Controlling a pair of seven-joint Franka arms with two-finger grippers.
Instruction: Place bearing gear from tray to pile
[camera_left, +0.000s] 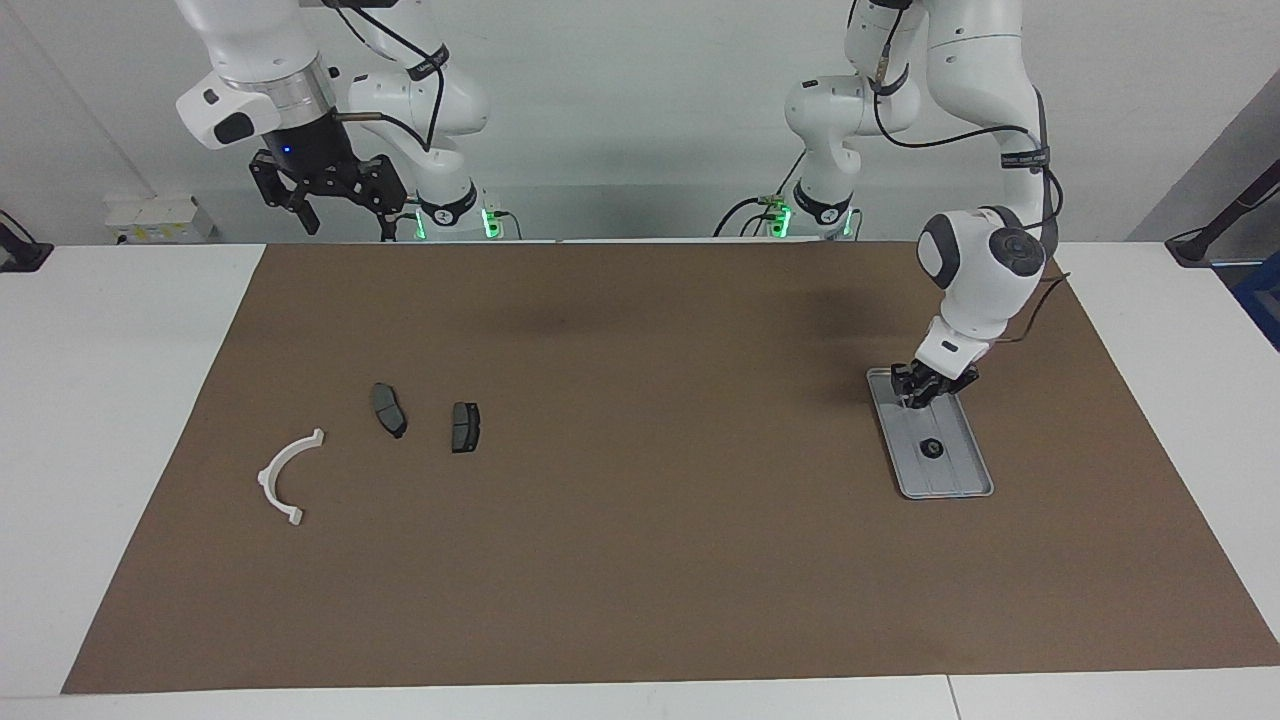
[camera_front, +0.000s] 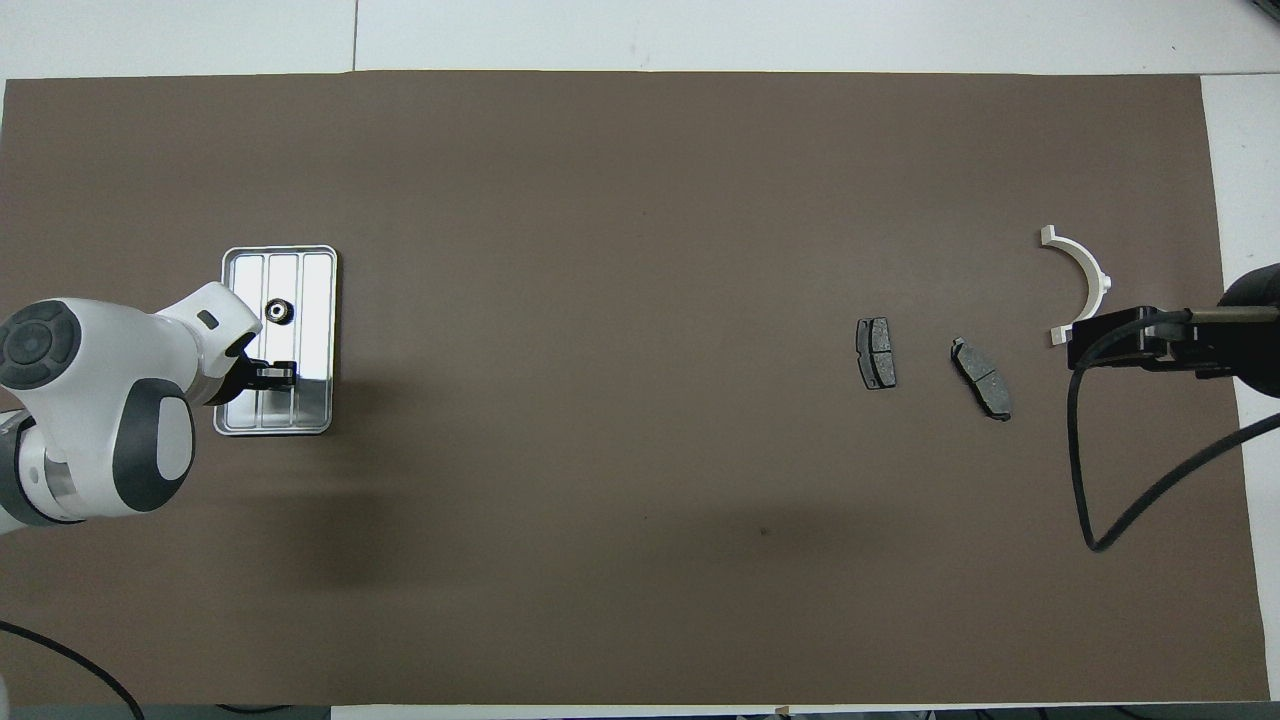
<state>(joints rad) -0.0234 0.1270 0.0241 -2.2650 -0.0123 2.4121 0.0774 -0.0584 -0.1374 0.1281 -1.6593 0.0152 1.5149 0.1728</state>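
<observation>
So the left gripper (camera_left: 918, 398) is pinching shut on a gear down in the tray (camera_left: 965, 482); next it's needing a lift and carry to the pile (camera_left: 388, 409). Right gripper (camera_left: 330, 195) is waiting open.

Black bearing gear (camera_left: 931, 447) in ridged tray (camera_left: 965, 478)

No text, label, brand, number or sign can be read anywhere in either view. A dark band (camera_left: 1023, 158) around the left arm carries small pale markings, but they are too small to make out.
</observation>
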